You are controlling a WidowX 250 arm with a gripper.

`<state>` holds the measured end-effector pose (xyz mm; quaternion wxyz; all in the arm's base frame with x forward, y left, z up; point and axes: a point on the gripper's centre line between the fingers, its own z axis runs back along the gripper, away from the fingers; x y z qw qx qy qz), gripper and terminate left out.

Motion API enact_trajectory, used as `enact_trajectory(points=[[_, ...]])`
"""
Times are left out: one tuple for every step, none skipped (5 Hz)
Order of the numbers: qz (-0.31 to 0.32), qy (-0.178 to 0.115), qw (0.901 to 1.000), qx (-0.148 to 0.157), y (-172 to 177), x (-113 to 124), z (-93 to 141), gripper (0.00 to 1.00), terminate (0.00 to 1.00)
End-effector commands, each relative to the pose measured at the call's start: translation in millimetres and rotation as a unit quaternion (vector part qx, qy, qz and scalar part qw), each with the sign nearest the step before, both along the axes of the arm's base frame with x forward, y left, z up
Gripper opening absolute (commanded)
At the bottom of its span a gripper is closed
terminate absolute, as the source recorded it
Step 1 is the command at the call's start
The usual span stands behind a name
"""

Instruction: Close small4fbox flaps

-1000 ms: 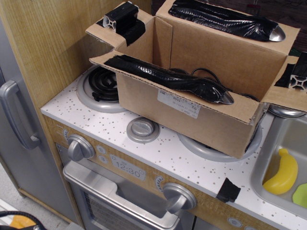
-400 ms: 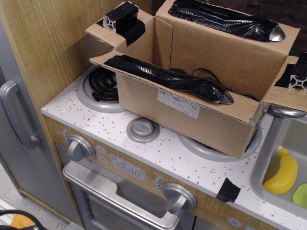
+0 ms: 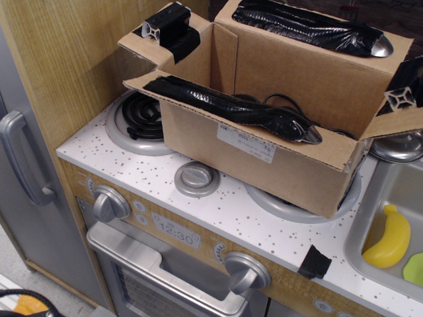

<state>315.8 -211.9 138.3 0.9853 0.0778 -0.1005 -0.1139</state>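
The small4fbox (image 3: 264, 165) is a brown cardboard box sitting on the toy stove top, with its white label (image 3: 246, 142) on the near long side. All four flaps stand open. The near flap (image 3: 231, 105) folds outward and carries a long black taped bar. The far flap (image 3: 310, 30) stands upright with another black bar. The left flap (image 3: 155, 43) folds outward with a short aluminium piece in black tape. The right flap (image 3: 396, 119) tilts up at the right edge with an aluminium piece (image 3: 400, 98). No gripper shows in this view.
A black coil burner (image 3: 135, 115) lies left of the box and a grey round knob (image 3: 196, 178) in front of it. A sink (image 3: 370, 218) at the right holds a yellow banana (image 3: 390, 239). A wooden panel (image 3: 66, 59) stands at the left.
The right flap has swung upward; its aluminium piece now sits higher and closer to the box. Nothing else has moved.
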Motion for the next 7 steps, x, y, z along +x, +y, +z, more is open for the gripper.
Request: enact_trajectory(points=[[-0.024,-0.021,0.9991,0.027,27.8,11.2,35.5,1.00,0.00],[-0.040,-0.021,0.9981,0.043,47.1,12.4,41.1,1.00,0.00],[-0.048,-0.011,0.9979,0.042,62.5,14.7,42.5,1.00,0.00],[-0.060,-0.006,0.9975,0.037,76.9,19.5,39.2,1.00,0.00],[-0.066,0.002,0.9978,0.010,89.9,23.1,26.1,1.00,0.00],[-0.069,0.010,0.9973,-0.023,101.8,24.2,10.0,1.00,0.00],[-0.067,0.015,0.9964,-0.049,109.0,23.6,-1.5,1.00,0.00]])
